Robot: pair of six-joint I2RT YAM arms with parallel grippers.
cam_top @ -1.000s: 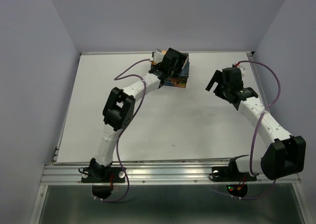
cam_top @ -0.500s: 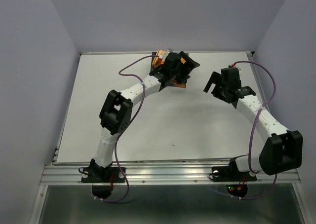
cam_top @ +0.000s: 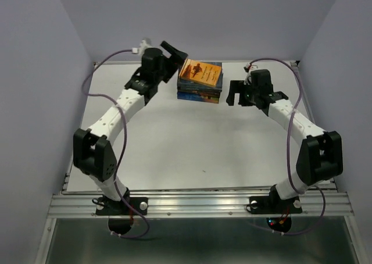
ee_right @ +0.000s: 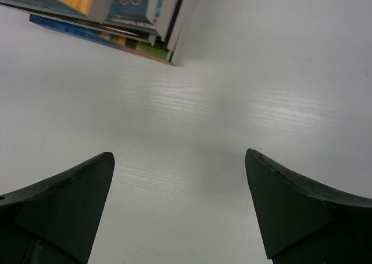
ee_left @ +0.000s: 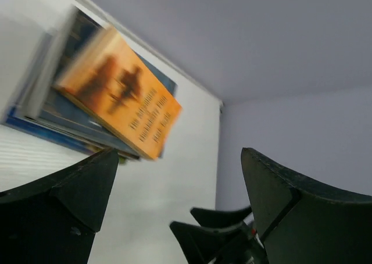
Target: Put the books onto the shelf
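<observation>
The books [cam_top: 200, 82] lie in a flat stack at the back middle of the white table [cam_top: 174, 142], with an orange-covered one [cam_top: 201, 72] on top. My left gripper [cam_top: 174, 53] hovers open just left of the stack, holding nothing. In the left wrist view the stack [ee_left: 110, 95] is blurred, above and left of the gripper [ee_left: 177, 159]. My right gripper [cam_top: 238, 96] stands open just right of the stack, low over the table. The right wrist view shows the books' corner [ee_right: 133, 20] ahead and left of the empty gripper [ee_right: 177, 156]. The shelf is out of view.
Lilac walls [cam_top: 192, 20] close in the table at the back and both sides. The books sit close to the back wall. The right gripper's black fingers [ee_left: 215, 232] appear low in the left wrist view. A metal rail [cam_top: 197, 203] runs along the near edge.
My left gripper has pulled off the stack and swung up and to the left, uncovering the orange top book. My right gripper has moved left, closer to the stack.
</observation>
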